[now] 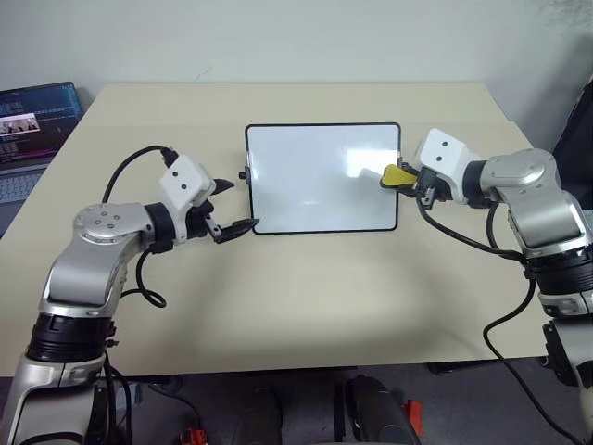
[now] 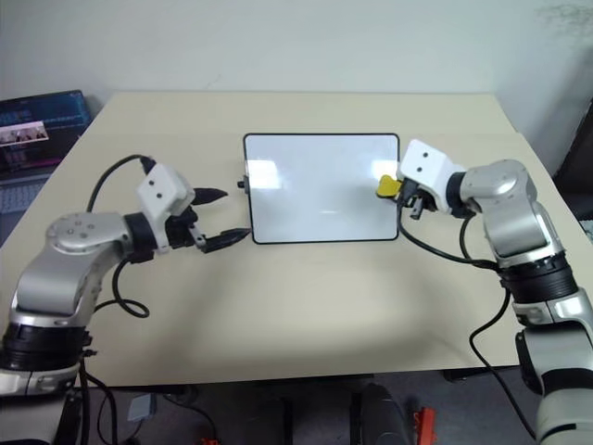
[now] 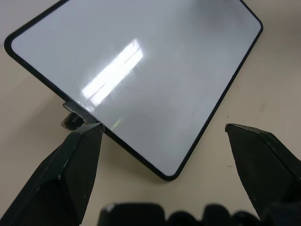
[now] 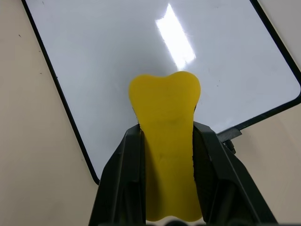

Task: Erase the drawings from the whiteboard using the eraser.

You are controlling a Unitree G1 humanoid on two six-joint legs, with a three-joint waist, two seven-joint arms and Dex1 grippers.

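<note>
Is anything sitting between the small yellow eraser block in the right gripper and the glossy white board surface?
Nothing visible. The right gripper holds the yellow eraser over the black-framed whiteboard, whose white surface ahead is bare of objects.

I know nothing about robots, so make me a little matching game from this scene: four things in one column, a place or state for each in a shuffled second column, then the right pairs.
Things:
1. eraser
2. whiteboard
3. left end effector
4. laptop

Places or states:
A. open, its fingers by the board's left edge
B. lying flat on the middle of the table, glossy and white
C. at the table's far left, screen lit
D. yellow, pinched in the right end effector over the board's right edge

Pairs: 1-D, 2-B, 3-A, 4-C
</note>
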